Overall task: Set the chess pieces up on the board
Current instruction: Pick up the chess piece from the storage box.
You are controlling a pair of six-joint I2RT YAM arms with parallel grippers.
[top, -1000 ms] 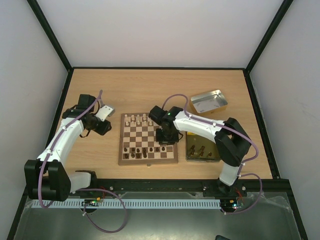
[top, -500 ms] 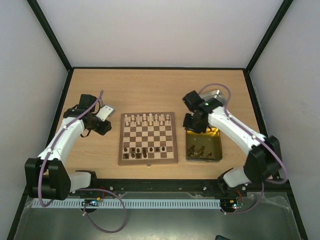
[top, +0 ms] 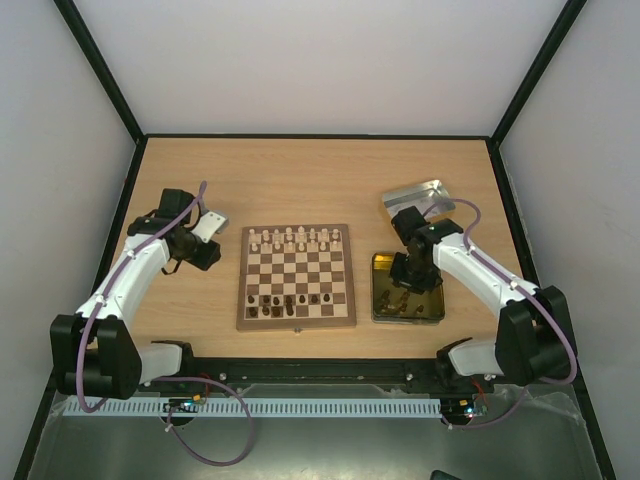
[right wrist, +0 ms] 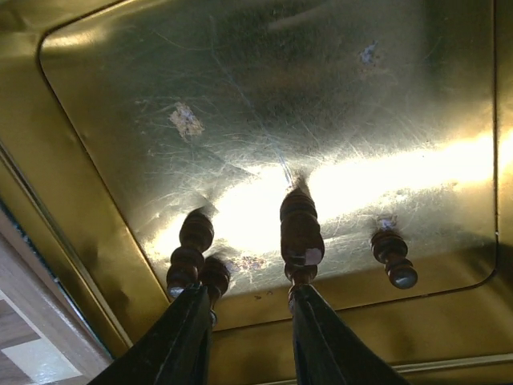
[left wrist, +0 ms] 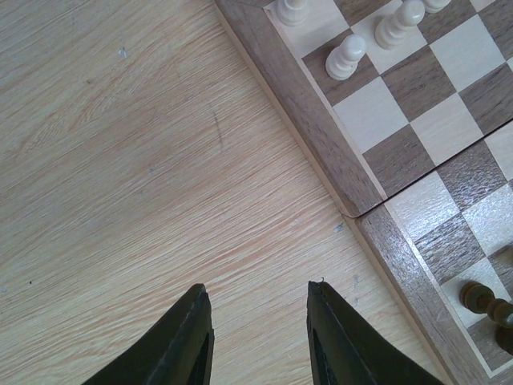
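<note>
The chess pieces point(top: 290, 238) are sitting partly arranged on the board point(top: 297, 272), which is lying midway along the table's point(top: 300, 180) near edge. Cream pieces are lining its far edge and dark pieces point(top: 290, 299) its near edge, unchanged from half a second ago. More dark ones are resting in the gold tin point(top: 383, 270) off the board's right edge. The right gripper point(right wrist: 250, 290), over the board a second ago, is now hovering low inside the tin. Its fingers are spread with nothing between them, the tips just beside two pieces. The silver tin point(top: 410, 195) toward the far right corner is still partly covered. The right arm is covering the tin's far half, elbow bending toward the right edge. The left gripper point(left wrist: 258, 285) is staying over bare table beside the board's left edge, fingers released.
</note>
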